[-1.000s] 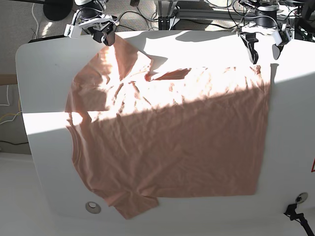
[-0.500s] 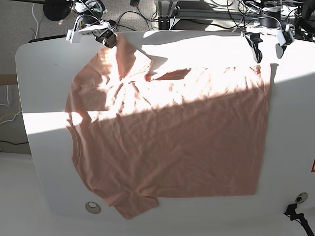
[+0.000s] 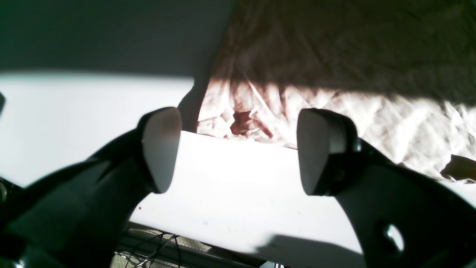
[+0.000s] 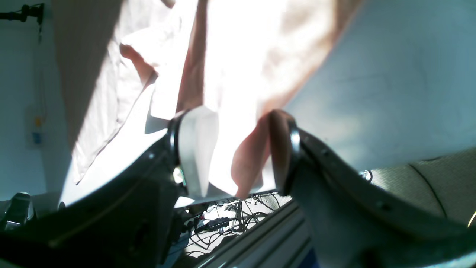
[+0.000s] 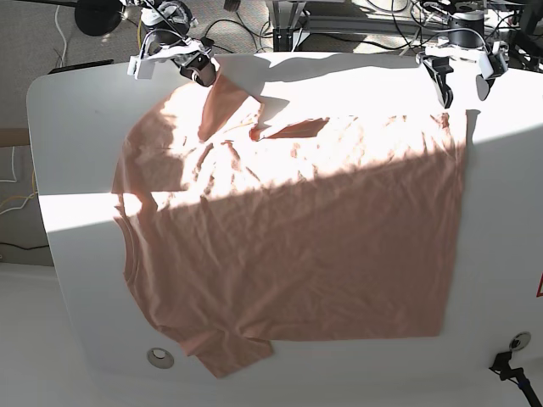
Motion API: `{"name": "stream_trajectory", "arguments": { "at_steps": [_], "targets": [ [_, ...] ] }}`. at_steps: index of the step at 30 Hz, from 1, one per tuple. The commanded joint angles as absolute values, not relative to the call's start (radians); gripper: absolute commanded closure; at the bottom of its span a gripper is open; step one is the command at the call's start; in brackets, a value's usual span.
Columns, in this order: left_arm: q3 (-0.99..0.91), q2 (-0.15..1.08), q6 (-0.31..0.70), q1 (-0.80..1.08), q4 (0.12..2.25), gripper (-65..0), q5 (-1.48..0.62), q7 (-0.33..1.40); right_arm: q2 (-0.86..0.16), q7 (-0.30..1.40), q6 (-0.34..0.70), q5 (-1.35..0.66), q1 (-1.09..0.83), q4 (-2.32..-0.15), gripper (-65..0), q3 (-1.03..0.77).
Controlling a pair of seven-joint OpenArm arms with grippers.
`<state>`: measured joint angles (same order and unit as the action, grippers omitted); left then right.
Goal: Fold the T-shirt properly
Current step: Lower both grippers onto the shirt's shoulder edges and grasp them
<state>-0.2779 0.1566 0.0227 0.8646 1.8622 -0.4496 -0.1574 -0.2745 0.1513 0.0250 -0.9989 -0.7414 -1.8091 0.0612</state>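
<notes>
Right gripper (image 4: 238, 149) half open, empty, above T-shirt (image 5: 288, 237) sleeve; left gripper (image 3: 238, 149) agape, empty.

Left claw (image 3: 238, 150) and right claw (image 4: 238, 152): black curved fingers with pale pads; white housings above.

No readable text, labels, brands or numbers anywhere; only a red mark at the base view's right edge, illegible.
</notes>
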Motion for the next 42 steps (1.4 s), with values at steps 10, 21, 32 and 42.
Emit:
{"name": "stream_trajectory", "arguments": {
  "at_steps": [10,21,32,42],
  "targets": [
    [-0.285,0.191,0.024,0.871,1.876,-46.1,-0.449,-0.185,-0.282,0.15,0.027,-0.998,-0.743,-1.817,-25.5,0.073],
    [-0.285,0.191,0.024,0.871,1.876,-46.1,-0.449,-0.185,-0.282,0.151,0.03,-1.004,-0.704,-1.742,-25.5,0.137],
    [-0.285,0.191,0.024,0.869,1.874,-46.1,-0.449,-0.185,-0.285,0.151,0.031,-1.004,-0.7,-1.744,0.0,0.137],
    [-0.337,0.189,0.053,0.745,1.868,-46.5,-0.453,0.071,-0.285,0.151,0.031,-1.0,-0.691,-1.744,0.0,0.137]
  ]
}}
